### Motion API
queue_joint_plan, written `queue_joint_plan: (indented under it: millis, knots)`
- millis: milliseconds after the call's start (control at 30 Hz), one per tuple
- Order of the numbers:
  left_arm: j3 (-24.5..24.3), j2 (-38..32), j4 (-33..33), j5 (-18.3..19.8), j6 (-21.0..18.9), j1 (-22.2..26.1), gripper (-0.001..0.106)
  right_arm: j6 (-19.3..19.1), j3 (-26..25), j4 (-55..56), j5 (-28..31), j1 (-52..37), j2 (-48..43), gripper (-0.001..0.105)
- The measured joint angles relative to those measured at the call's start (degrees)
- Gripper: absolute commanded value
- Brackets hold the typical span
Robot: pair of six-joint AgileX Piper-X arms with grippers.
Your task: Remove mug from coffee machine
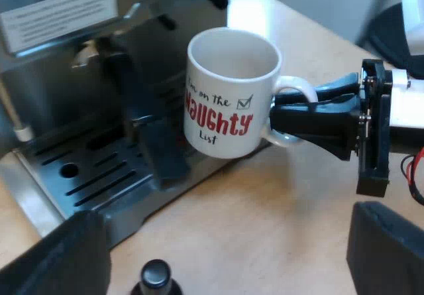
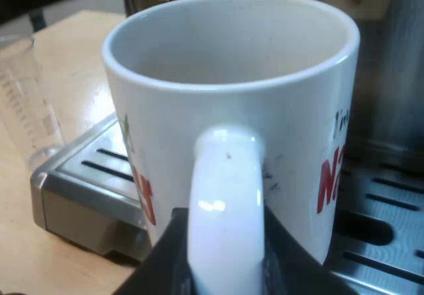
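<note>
Mug (image 1: 225, 96) is the white one with "I'm on the NAUGHTY List" in black and red lettering; it's at the outer edge of the espresso machine (image 1: 73, 50), with its base partly over the slotted metal drip tray (image 1: 86, 179) and partly over the wooden table (image 1: 265, 222); it leans a little, and honestly I can't tell whether the base touches the tray or sits just clear of it.

Right gripper (image 1: 281, 113) reaches in from the side facing away from the machine and is clamped on the mug's handle (image 1: 299, 88); one black finger sits on each side of the loop; in the right wrist view the handle stands upright between those fingers, with the mug's body just beyond it and the tray's slots underneath.

Left gripper (image 1: 222, 255) hangs over the table near the tray's front edge; its fingers (image 1: 59, 258) are spread wide apart with nothing gripped between them; a tamper (image 1: 156, 276) with a black knob stands on the table just under it, near the tray.

Measuring glass (image 2: 26, 103) is clear with printed marks; it stands upright on the table just beside the tray's corner, apart from the mug.
</note>
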Motion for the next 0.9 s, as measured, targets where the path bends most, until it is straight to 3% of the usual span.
queue_joint_plan:
  millis: [233,467,633,900]
  knots:
    - [0.0,0.0,0.0,5.3,0.0,-0.2,0.087,0.0,2.5,7.0,6.2,5.8,-10.2,0.0]
    - [0.0,0.0,0.0,5.5,0.0,-3.6,0.087,0.1,2.8,18.4,12.4,11.2,-18.6,0.0]
    - [0.0,0.0,-0.1,5.6,0.0,-6.4,0.087,0.1,2.8,20.5,23.9,12.6,-23.9,0.0]
    - [0.0,2.0,-3.0,5.6,0.0,-9.5,0.087,0.1,2.8,26.6,34.9,12.6,-26.5,0.0]
